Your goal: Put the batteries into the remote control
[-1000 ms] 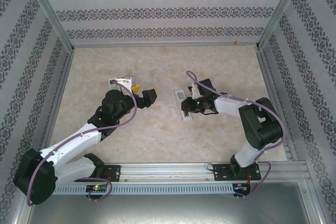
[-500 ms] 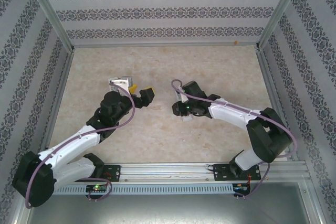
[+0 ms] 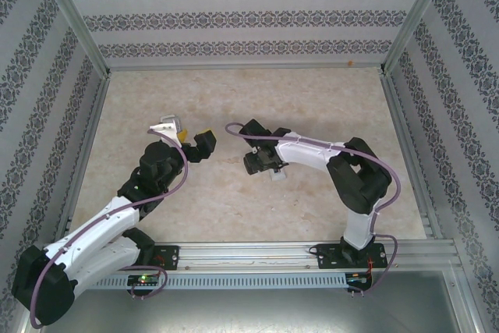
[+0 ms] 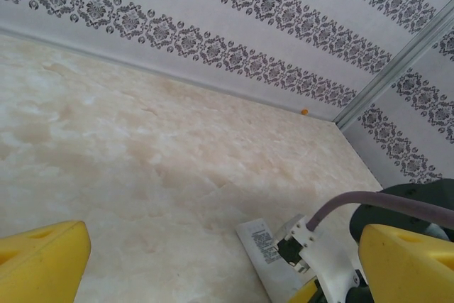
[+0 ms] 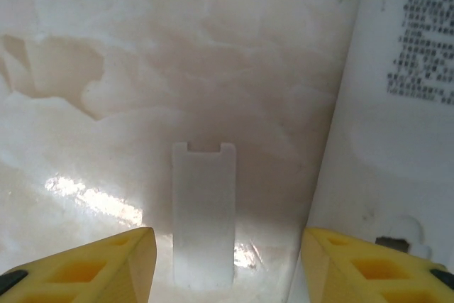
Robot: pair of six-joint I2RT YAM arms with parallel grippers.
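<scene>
The white remote control (image 5: pixel 397 104) lies on the table with its printed label up, along the right side of the right wrist view. A flat white battery cover (image 5: pixel 203 214) lies on the table beside it. My right gripper (image 5: pixel 227 267) hovers over the cover, jaws open, yellow fingers (image 5: pixel 92 267) either side without touching it. From above, the right gripper (image 3: pixel 257 163) is at mid-table. My left gripper (image 3: pixel 193 139) is open and empty to its left. The left wrist view shows the remote's label end (image 4: pixel 264 245). The batteries are out of view.
The right arm's wrist and purple cable (image 4: pixel 369 204) cross over the remote in the left wrist view. Patterned walls (image 3: pixel 249 21) and metal posts enclose the beige marble-look table (image 3: pixel 234 91). A small orange speck (image 4: pixel 303 111) sits at the far wall's foot.
My right gripper has swung left across the table and its jaws have spread apart. The left arm has drawn back slightly to the left, jaws still wide.
</scene>
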